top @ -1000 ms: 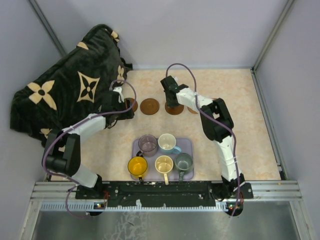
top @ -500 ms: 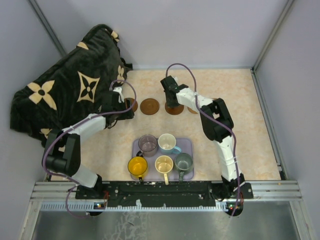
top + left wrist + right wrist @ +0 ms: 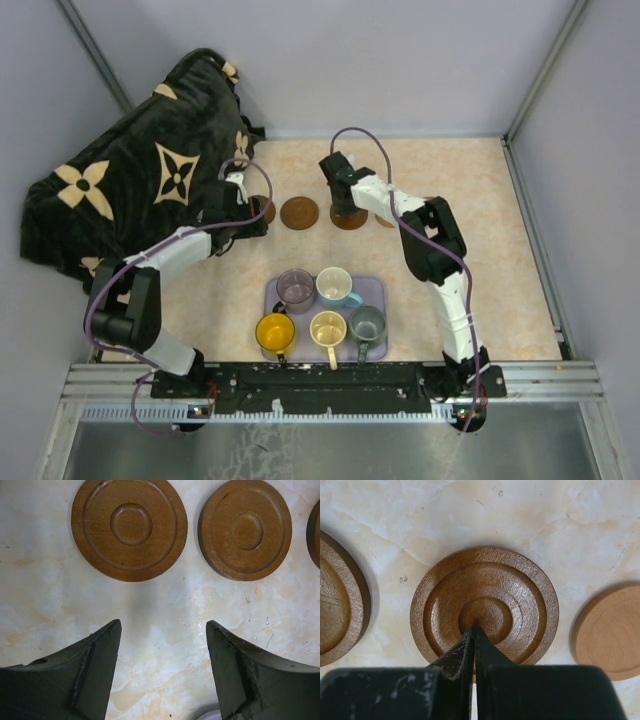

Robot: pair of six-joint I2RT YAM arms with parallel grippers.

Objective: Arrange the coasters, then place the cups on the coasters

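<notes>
Arranging coasters: the right hand (image 3: pixel 473 630), clenched and empty, sets its tips on the dark brown round grooved wooden coaster (image 3: pixel 520 595), mid-row on the beige desk (image 3: pixel 445 510). The left hand (image 3: pixel 163 627) hovers released. The next move probably calls for sliding the coaster into line.

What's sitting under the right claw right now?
A dark brown ringed coaster lies under the shut right claw, tips over its centre. The claw body hides the coaster's near edge; contact can't be judged.

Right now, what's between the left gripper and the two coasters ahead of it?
Only bare tabletop. In the left wrist view the open left gripper sits short of the left-hand coaster and the right-hand coaster, nothing in the gap.
</notes>
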